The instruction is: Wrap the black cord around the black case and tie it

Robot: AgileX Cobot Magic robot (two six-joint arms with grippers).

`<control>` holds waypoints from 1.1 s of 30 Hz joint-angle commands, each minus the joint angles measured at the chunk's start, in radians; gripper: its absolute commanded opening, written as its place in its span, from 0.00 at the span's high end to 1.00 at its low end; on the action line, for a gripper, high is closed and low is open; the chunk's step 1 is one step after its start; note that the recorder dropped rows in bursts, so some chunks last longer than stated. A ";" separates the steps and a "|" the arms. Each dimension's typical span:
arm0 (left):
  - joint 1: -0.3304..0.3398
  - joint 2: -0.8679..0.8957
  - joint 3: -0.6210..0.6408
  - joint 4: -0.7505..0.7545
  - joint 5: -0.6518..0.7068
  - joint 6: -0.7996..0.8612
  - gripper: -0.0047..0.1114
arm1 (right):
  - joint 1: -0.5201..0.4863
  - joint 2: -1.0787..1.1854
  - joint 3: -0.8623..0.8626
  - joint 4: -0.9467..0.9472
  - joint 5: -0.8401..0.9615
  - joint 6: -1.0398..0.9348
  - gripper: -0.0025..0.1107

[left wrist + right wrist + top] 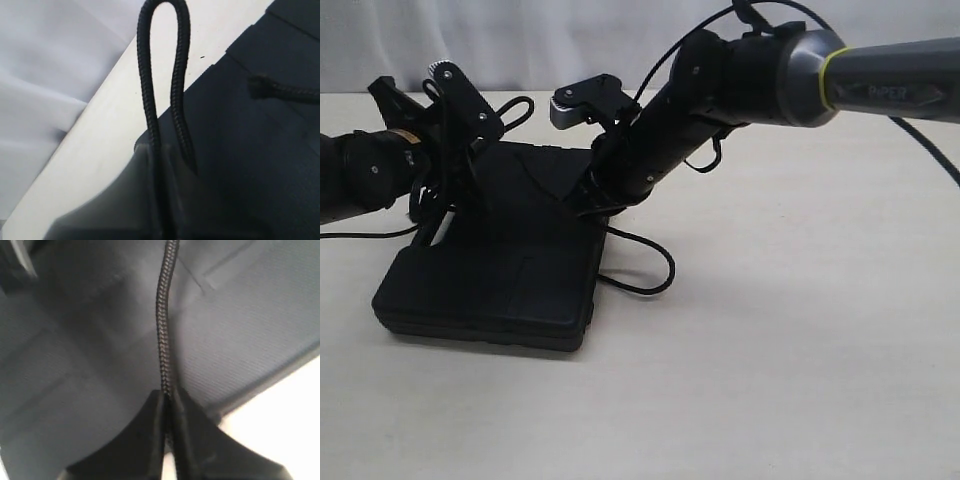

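The black case lies flat on the table, left of centre. My left gripper hovers over its far left corner, shut on the black cord, and a doubled loop of cord sticks out past its fingertips. The cord's frayed end sticks out in the air above the case lid. My right gripper is low over the case's far right part, shut on a single strand of cord whose free end sticks out above the lid. A slack loop of cord lies on the table beside the case's right edge.
The pale table stretches bare to the right and front of the case. A white backdrop stands behind. The right arm's glossy cables arc above the table at the far right.
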 commanded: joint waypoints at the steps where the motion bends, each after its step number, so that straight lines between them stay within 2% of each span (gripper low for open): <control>1: 0.001 -0.008 0.003 -0.003 0.020 0.004 0.96 | -0.002 -0.033 -0.007 0.093 -0.036 -0.030 0.94; 6: -0.010 -0.008 0.003 0.013 0.036 0.004 0.96 | -0.002 -0.034 -0.007 0.155 -0.120 -0.014 0.94; 10: -0.058 -0.010 0.003 0.009 -0.044 0.006 0.96 | -0.002 -0.034 -0.007 0.152 -0.084 0.008 0.94; 13: -0.063 -0.010 0.003 -0.006 -0.053 0.008 0.96 | -0.002 -0.034 -0.007 0.141 -0.063 0.010 0.94; 17: -0.063 -0.010 0.003 -0.124 -0.078 0.113 0.96 | -0.002 -0.034 -0.007 -0.033 -0.080 0.167 0.94; 20: -0.066 -0.010 0.003 -0.128 -0.055 0.119 0.96 | -0.003 -0.034 -0.007 -0.141 -0.103 0.272 0.94; 33: -0.105 -0.010 0.003 -0.112 -0.034 0.130 0.96 | -0.001 -0.034 -0.007 -0.020 -0.116 0.210 0.94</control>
